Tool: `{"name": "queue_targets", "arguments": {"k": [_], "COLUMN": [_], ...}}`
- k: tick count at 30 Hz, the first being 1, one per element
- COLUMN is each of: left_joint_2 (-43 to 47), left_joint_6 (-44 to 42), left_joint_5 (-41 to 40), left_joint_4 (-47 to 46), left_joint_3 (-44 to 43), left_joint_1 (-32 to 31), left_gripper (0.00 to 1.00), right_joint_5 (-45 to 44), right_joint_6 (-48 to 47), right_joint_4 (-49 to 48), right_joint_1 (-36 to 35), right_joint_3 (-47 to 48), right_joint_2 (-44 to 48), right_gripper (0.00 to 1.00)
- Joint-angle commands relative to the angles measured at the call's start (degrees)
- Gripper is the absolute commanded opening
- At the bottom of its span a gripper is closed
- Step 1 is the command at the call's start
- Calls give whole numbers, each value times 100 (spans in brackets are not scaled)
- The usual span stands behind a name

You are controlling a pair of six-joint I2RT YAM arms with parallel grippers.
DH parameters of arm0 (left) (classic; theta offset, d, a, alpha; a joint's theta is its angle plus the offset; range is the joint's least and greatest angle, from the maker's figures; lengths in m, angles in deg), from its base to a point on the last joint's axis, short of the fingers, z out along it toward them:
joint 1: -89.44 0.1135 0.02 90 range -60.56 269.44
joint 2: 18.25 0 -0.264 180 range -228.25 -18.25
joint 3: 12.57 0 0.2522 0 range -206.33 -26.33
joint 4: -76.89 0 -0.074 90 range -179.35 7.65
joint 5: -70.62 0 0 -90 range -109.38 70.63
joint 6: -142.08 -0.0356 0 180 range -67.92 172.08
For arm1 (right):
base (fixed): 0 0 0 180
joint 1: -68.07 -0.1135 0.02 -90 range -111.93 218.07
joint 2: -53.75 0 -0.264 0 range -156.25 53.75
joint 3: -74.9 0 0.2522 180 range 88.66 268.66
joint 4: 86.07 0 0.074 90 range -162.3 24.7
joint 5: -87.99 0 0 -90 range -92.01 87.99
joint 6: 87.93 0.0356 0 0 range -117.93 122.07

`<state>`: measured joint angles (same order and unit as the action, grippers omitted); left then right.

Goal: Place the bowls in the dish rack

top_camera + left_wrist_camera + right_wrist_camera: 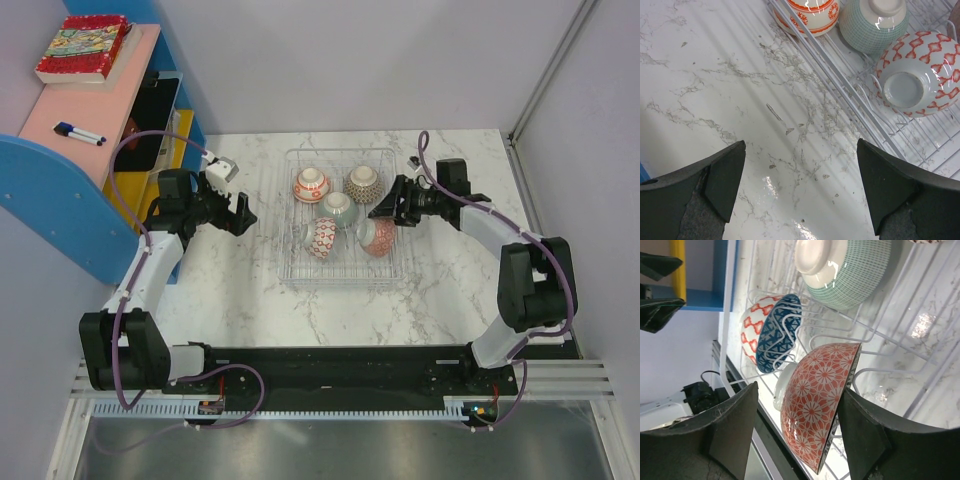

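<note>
The marble table (pixel 250 300) carries the dish rack (pixel 340 283) at its middle, and from overhead I count five bowls inside it and none that I can find outside, so I judge the loading all but done.

The right claw (pixel 799 390) concerns me. Its jaws stand wide, straddling the red floral bowl (pixel 815 400), which sits on edge in the rack's near right part. There is a clear gap on one side, and the other finger sits very close to the rim; I cannot tell whether it touches. If I pull that arm back crooked, a finger could catch the rim and tip the bowl against the blue-lined bowl (pixel 770 330) beside it, or hook a rack wire and drag the basket.

The left claw (pixel 800 165) hangs fully wide over bare marble, just left of the rack, holding nothing.

Only the right wrist view shows how upright the floral bowl stands and how the wires cradle it, with the green bowl (pixel 850 275) upside down behind. Only the overhead view shows the striped bowl (pixel 311 184) and brown-patterned bowl (pixel 363 183) together at the far end.
</note>
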<state>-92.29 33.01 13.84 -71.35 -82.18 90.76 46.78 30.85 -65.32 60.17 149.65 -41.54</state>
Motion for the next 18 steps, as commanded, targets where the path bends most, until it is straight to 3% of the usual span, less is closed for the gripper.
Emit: {"name": "queue_targets", "arguments": {"k": [1, 13, 18], "left_joint_2": [153, 206, 258], "left_joint_6": [-132, -150, -150], "left_joint_5": [159, 124, 89], "left_joint_4": [-191, -183, -156], "left_joint_3": [48, 49, 40], "left_joint_1": [17, 17, 17], "left_gripper": [98, 98, 98], "right_joint_5": [-1240, -3393, -3658], "right_joint_6": [-969, -1725, -2077], "right_joint_4": [1243, 3106, 3432], "right_joint_1": [-36, -563, -572], "right_joint_3": [368, 1766, 2389], "right_joint_2": [1, 203, 256], "right_gripper": [71, 72, 76]}}
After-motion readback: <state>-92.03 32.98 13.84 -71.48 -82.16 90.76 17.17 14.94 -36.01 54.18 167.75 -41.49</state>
